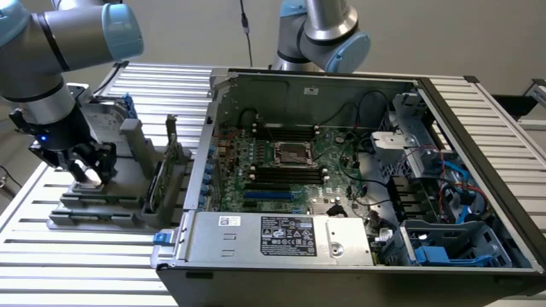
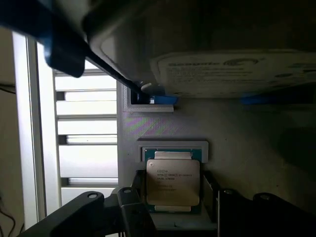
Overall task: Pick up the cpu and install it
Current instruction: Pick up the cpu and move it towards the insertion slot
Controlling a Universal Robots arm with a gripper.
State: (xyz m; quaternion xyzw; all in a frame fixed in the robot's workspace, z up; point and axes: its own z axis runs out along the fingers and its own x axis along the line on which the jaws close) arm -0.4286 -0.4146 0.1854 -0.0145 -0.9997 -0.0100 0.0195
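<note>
Slatted metal table (image 1: 85, 259) is carrying a grey fixture (image 1: 98, 214), and I am watching the jaws hanging low over it. They are standing fairly wide, straddling the cpu (image 2: 173, 182), which is lying flat between them in its pocket. A hard drive (image 2: 237, 69) is resting beyond the jaws.

A desk (image 1: 77, 256) of pale ribbed aluminium slats carries two things. A large dark metal computer case (image 1: 324, 86) lies open on its side across the middle and the exterior view's right. A grey stepped plastic parts holder (image 1: 94, 217) sits just beside it, at the exterior view's left.
</note>
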